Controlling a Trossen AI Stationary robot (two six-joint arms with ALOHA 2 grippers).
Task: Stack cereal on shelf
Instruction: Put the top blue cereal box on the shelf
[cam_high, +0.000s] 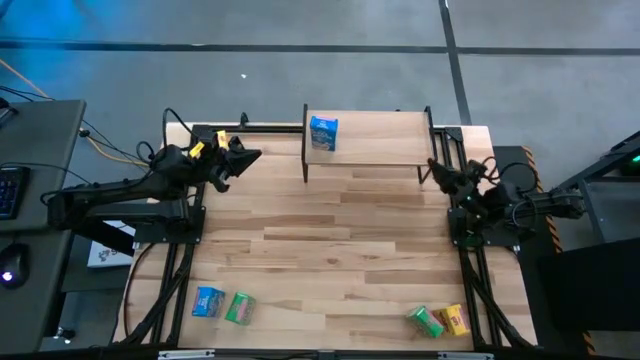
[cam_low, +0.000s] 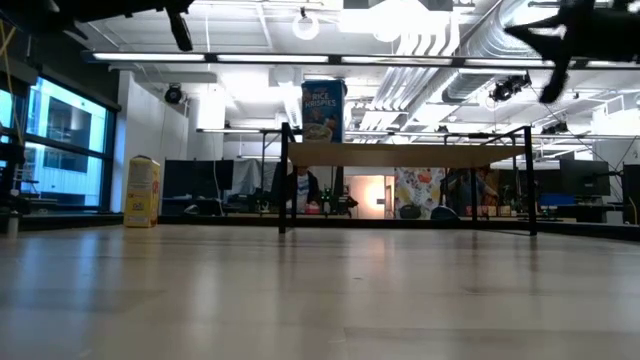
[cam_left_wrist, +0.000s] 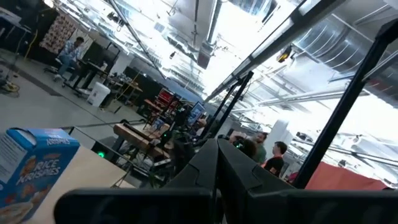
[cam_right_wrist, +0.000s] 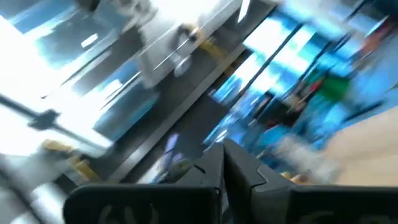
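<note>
The shelf (cam_high: 380, 140) is a small light-wood board on black legs at the table's far edge, also plain in the low view (cam_low: 410, 155). One blue cereal box (cam_high: 322, 133) stands upright on its left part (cam_low: 323, 110) and shows in the left wrist view (cam_left_wrist: 31, 168). A blue box (cam_high: 208, 301) and a green box (cam_high: 239, 308) lie at the near left. A green box (cam_high: 425, 321) and a yellow box (cam_high: 455, 320) lie at the near right. My left gripper (cam_high: 250, 157) hangs shut left of the shelf, held high. My right gripper (cam_high: 437, 172) is shut by the shelf's right legs.
Another yellow box (cam_low: 143, 191) stands upright at the left in the low view. The broad middle of the plank table (cam_high: 330, 240) is bare wood between the shelf and the near boxes. A grey desk with a keyboard (cam_high: 10, 190) sits off the table's left.
</note>
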